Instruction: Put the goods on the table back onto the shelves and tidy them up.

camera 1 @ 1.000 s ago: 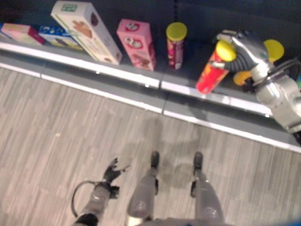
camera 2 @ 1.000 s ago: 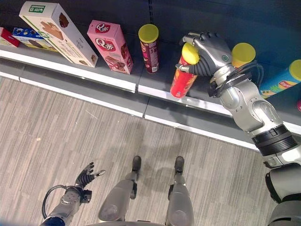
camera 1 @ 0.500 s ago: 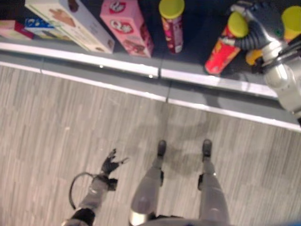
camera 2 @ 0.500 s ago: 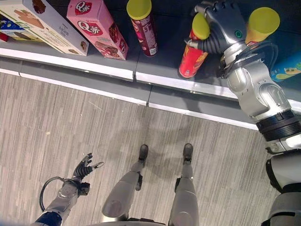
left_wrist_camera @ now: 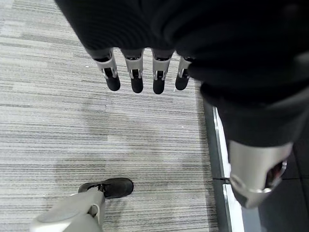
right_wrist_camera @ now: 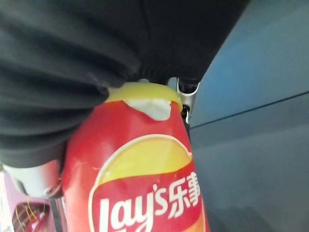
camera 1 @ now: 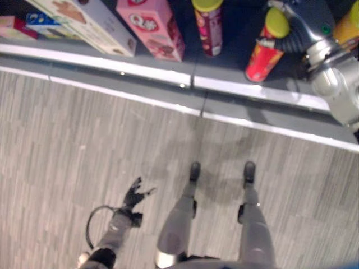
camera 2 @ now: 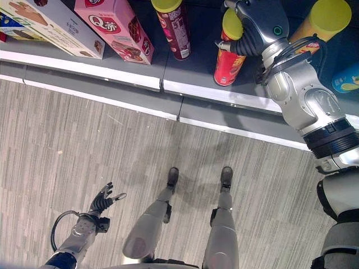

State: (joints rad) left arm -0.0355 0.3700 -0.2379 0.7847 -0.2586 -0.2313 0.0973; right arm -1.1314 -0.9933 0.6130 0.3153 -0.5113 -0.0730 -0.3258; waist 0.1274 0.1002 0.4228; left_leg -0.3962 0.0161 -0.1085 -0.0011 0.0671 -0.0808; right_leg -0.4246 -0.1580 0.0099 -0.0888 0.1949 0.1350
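A red chip can [camera 2: 228,60] with a yellow lid stands nearly upright on the low grey shelf [camera 2: 134,79], to the right of a maroon can [camera 2: 175,32]. My right hand [camera 2: 259,23] grips its top, fingers curled round the lid. In the right wrist view the red can [right_wrist_camera: 140,183] sits right against the hand's dark cover [right_wrist_camera: 67,53]. My left hand [camera 2: 103,197] hangs low over the floor with straight fingers [left_wrist_camera: 136,79] and holds nothing.
Along the shelf stand a pink box [camera 2: 115,28], a leaning cream box [camera 2: 53,27] and a blue box [camera 2: 12,25] to the left. An orange can [camera 2: 324,17] and a blue can [camera 2: 346,78] are to the right. Grey striped floor [camera 2: 101,145] lies before the shelf.
The whole picture has shifted, so the camera moved. The red can has been lowered to the shelf, still held by my right hand. The left hand is unchanged.
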